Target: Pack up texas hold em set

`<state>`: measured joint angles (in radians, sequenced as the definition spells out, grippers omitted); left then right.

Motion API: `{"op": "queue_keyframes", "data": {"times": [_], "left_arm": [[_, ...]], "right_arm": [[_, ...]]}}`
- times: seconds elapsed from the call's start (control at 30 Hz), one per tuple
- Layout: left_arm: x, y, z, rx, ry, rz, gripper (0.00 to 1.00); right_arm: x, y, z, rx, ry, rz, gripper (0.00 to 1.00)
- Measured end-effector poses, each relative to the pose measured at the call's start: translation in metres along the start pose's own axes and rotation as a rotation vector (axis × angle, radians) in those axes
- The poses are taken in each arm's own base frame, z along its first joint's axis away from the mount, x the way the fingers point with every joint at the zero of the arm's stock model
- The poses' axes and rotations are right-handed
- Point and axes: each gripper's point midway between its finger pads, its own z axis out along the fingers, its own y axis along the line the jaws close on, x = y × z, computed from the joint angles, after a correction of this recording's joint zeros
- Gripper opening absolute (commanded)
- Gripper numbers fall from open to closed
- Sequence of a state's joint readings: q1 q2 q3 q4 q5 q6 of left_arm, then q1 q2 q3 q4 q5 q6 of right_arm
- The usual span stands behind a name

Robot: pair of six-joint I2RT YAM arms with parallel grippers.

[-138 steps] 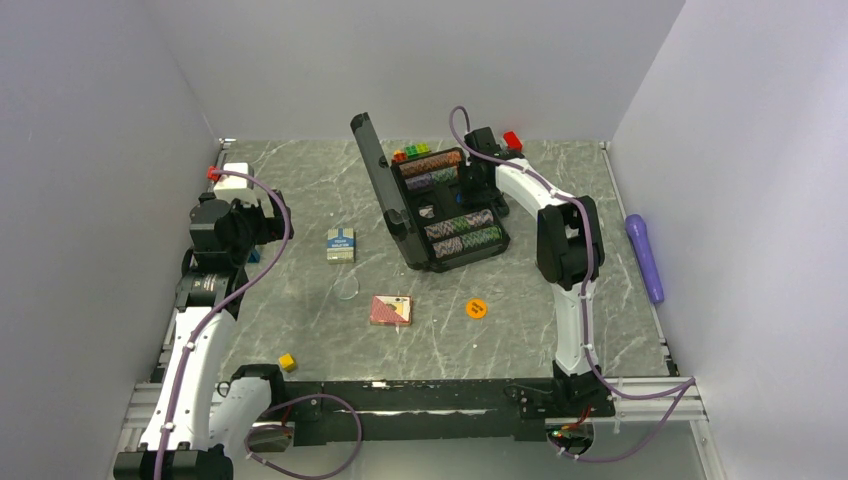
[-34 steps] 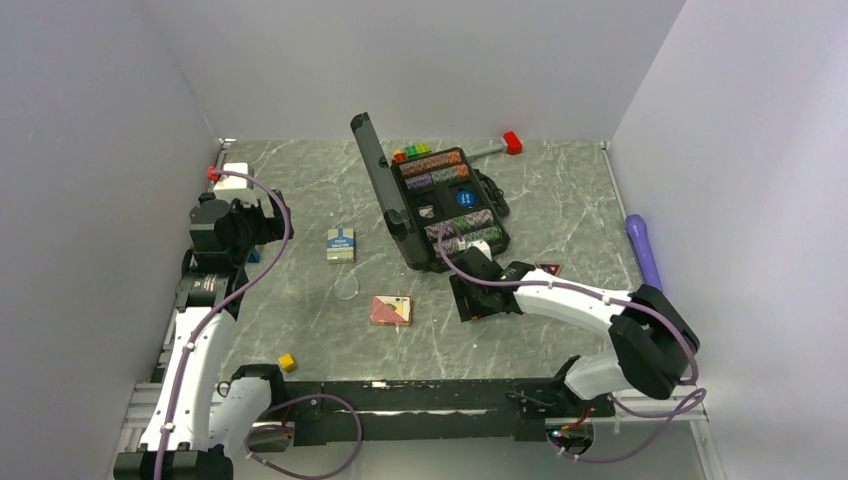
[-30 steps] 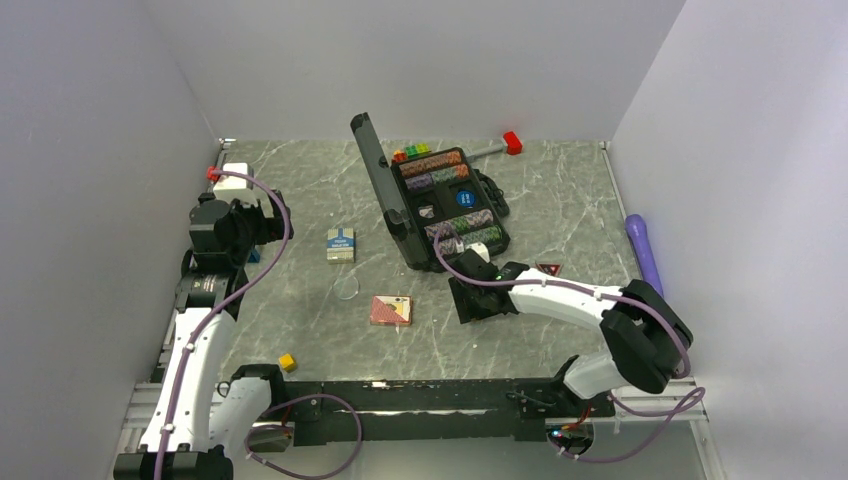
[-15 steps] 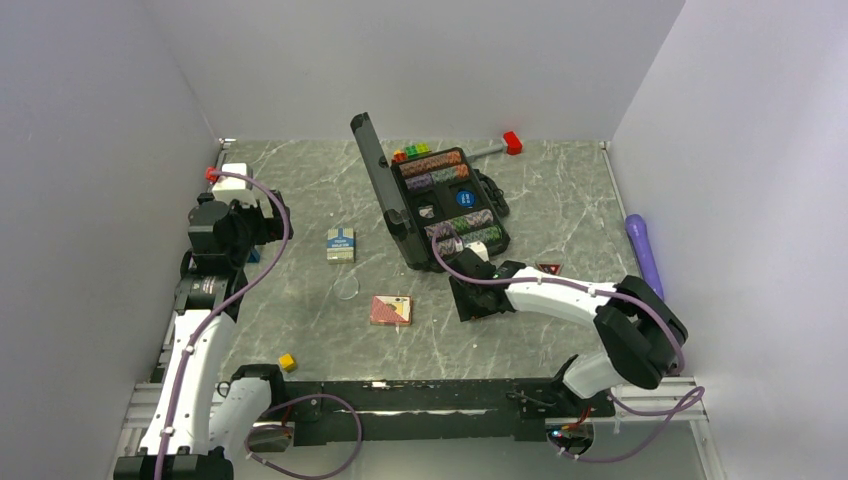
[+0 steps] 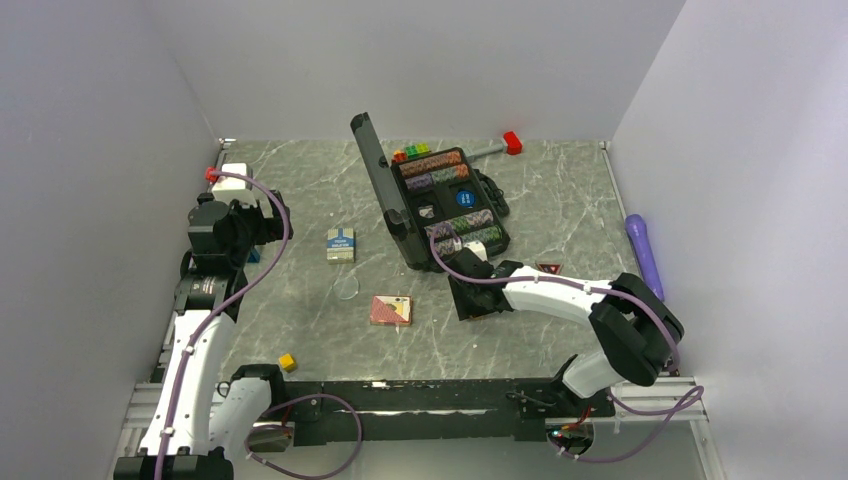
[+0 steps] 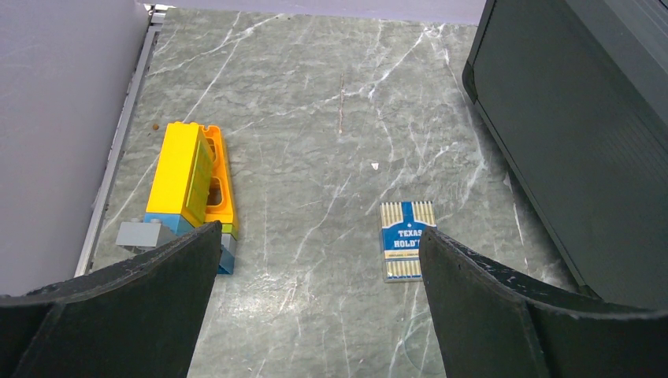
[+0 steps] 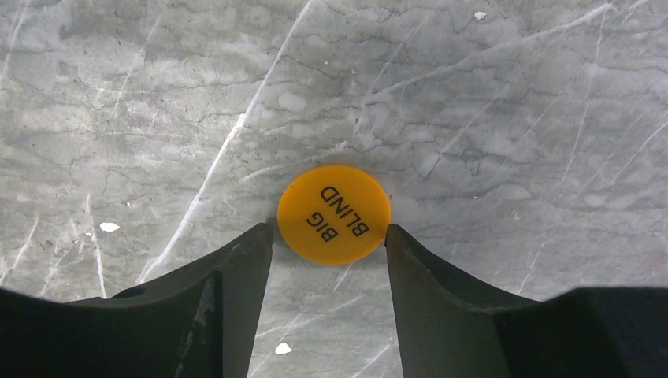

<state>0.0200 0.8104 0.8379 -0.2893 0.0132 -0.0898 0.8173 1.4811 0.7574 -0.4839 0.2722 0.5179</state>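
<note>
The black briefcase (image 5: 497,207) stands open at the table's middle back, lid (image 5: 375,175) up, with rows of striped chips (image 5: 460,230) and a blue marker (image 5: 463,198) inside. My right gripper (image 5: 470,300) is low on the table in front of it. In the right wrist view the gripper (image 7: 328,236) is open, its fingertips close on either side of the orange "BIG BLIND" marker (image 7: 334,213), which lies flat. The blue-white deck (image 5: 340,244) and the pink deck (image 5: 390,310) lie on the table. A triangular marker (image 5: 547,268) lies to the right. My left gripper (image 6: 321,232) is open and empty, raised at the left.
A yellow cube (image 5: 287,362) sits near the front left. A purple cylinder (image 5: 645,256) lies along the right wall. Yellow and orange bricks (image 6: 193,189) lie by the left wall. A clear disc (image 5: 346,288) lies near the decks. A red-tipped tool (image 5: 512,141) and coloured blocks (image 5: 411,152) sit at the back.
My right arm came from the back of the case down to the orange marker, leaving the blue marker in the case. Over the last second only its elbow shifted. The left arm stayed still.
</note>
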Motion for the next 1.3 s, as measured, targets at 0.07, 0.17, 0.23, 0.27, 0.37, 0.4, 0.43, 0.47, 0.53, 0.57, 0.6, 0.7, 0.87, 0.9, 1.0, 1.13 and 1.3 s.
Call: {"op": "queue_keyframes", "data": {"times": [0.07,0.17,0.23,0.27,0.37,0.4,0.43,0.47,0.53,0.57,0.6,0.7,0.87,0.9,1.0,1.13,1.3], "left_arm": [[-0.0003,0.0,-0.0003,0.0,-0.001,0.0,0.99],[-0.0005,-0.0001,-0.0005,0.001,-0.002,0.0,0.99],[-0.0005,-0.0001,-0.0005,0.001,-0.002,0.0,0.99],[-0.0005,-0.0001,-0.0005,0.001,-0.002,0.0,0.99],[-0.0009,-0.0001,-0.0009,0.0,-0.004,0.0,0.99],[-0.0009,-0.0001,-0.0009,0.0,-0.004,0.0,0.99],[-0.001,-0.0001,-0.0009,0.0,-0.004,0.0,0.99],[-0.0012,-0.0001,-0.0011,0.0,-0.005,0.0,0.99],[-0.0017,-0.0001,-0.0016,0.0,-0.007,0.0,0.99],[-0.0022,-0.0002,-0.0021,0.001,-0.009,0.0,0.99],[-0.0027,-0.0003,-0.0026,0.001,-0.011,0.0,0.99],[-0.004,-0.0003,-0.0038,0.001,-0.017,0.0,0.99],[-0.0041,-0.0003,-0.0039,0.001,-0.017,0.0,0.99],[-0.004,-0.0003,-0.0039,0.001,-0.017,0.0,0.99],[-0.0039,-0.0003,-0.0038,0.001,-0.017,0.0,0.99],[-0.0039,-0.0002,-0.0038,0.001,-0.017,0.0,0.99],[-0.0039,-0.0002,-0.0038,0.0,-0.017,0.0,0.99]], "right_arm": [[0.0,0.0001,0.0001,0.0,0.0,0.001,0.59],[0.0,0.0001,0.0002,0.001,0.001,0.005,0.59],[0.0002,0.0003,0.0003,0.001,0.001,0.008,0.59],[0.0003,0.0004,0.0003,0.0,0.002,0.008,0.59],[-0.0001,0.0002,0.001,-0.002,0.004,0.015,0.59],[-0.0001,0.0003,0.0012,-0.004,0.005,0.017,0.59],[-0.0004,0.0003,0.0014,-0.007,0.006,0.02,0.59],[-0.0007,0.0008,0.0017,-0.01,0.006,0.023,0.59],[-0.0019,0.0015,0.0024,-0.016,0.005,0.03,0.59],[-0.0026,0.0016,0.0029,-0.019,0.004,0.035,0.6],[-0.0032,0.0021,0.0032,-0.024,0.004,0.04,0.6],[-0.0049,0.0037,0.0046,-0.039,0.004,0.054,0.6],[-0.0052,0.003,0.0057,-0.042,0.007,0.061,0.59],[-0.0052,0.0029,0.0058,-0.043,0.008,0.062,0.58],[-0.0063,0.0023,0.0068,-0.043,0.007,0.067,0.51],[-0.0069,0.0016,0.0069,-0.045,0.009,0.07,0.47],[-0.0075,0.0013,0.0061,-0.044,0.011,0.07,0.45]]}}
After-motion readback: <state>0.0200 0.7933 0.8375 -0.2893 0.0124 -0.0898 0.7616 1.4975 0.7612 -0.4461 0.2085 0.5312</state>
